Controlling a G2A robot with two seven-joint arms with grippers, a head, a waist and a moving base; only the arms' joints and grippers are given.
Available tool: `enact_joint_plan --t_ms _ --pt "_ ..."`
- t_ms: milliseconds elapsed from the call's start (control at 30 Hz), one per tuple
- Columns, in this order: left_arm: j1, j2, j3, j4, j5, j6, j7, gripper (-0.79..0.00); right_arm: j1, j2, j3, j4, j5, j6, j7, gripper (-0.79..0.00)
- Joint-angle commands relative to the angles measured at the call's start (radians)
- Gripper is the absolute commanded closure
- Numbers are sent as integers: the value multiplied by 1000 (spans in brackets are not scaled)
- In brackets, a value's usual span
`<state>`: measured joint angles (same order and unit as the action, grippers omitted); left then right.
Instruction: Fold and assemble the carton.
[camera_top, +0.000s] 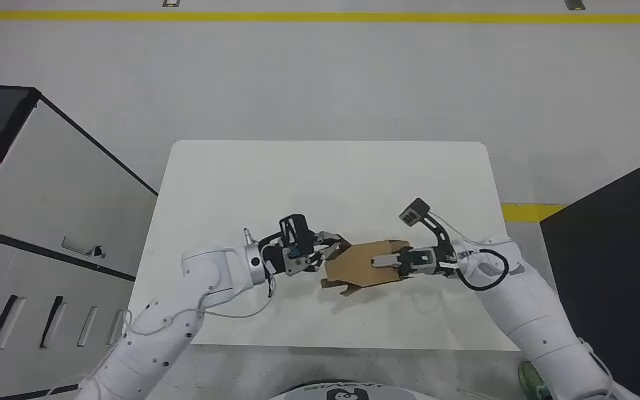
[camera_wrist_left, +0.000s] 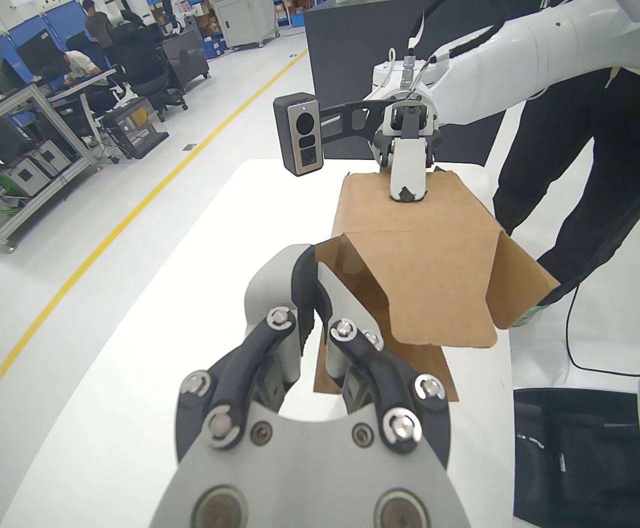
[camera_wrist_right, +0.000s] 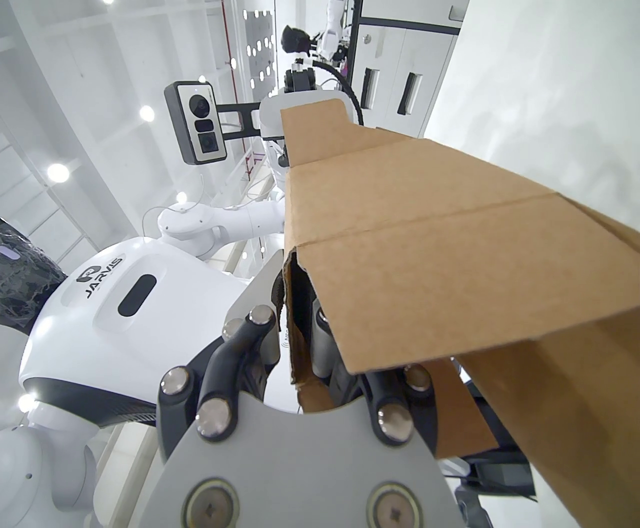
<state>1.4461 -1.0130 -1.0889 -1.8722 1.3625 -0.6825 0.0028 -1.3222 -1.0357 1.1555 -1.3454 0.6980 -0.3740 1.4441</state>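
Grey cabinet: well to the left of the carton, standing on the floor off the table.
White table: under the carton, which is held above the table's near half, a little right of the middle.
Left gripper: at the carton's left end and touching it. Its two fingers are clenched on the edge of a side flap, with the cardboard pinched between them.
Carton: brown cardboard, lying lengthwise between the two grippers. At its left end the flaps are unfolded. One hangs down over the opening. One splays outward on the side opposite the pinched flap. The lowest is clear of the table.
Right gripper: at the carton's right end, grasping its upper wall. One finger lies flat on top of the panel, and in the right wrist view the cardboard passes between the fingers.
Wrist camera: a small dark box on a bracket, just beyond the carton's right end, on the right arm.
Black panel: well to the right of the carton, standing beside the table's right edge.
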Motion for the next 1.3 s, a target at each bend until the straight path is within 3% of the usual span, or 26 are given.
enact_joint_plan --t_ms 0,433,767,1267 --pt "4 2 -14 0 -1 10 4 0 -3 0 8 10 20 0 -7 0" --pt "74 19 -118 -13 -10 29 4 0 -21 -4 57 20 247 51 53 0" --pt "68 16 -88 -41 -2 4 6 0 -23 -20 58 16 333 79 81 0" --pt "41 8 -33 -49 4 -16 8 0 8 -42 25 55 314 74 75 0"
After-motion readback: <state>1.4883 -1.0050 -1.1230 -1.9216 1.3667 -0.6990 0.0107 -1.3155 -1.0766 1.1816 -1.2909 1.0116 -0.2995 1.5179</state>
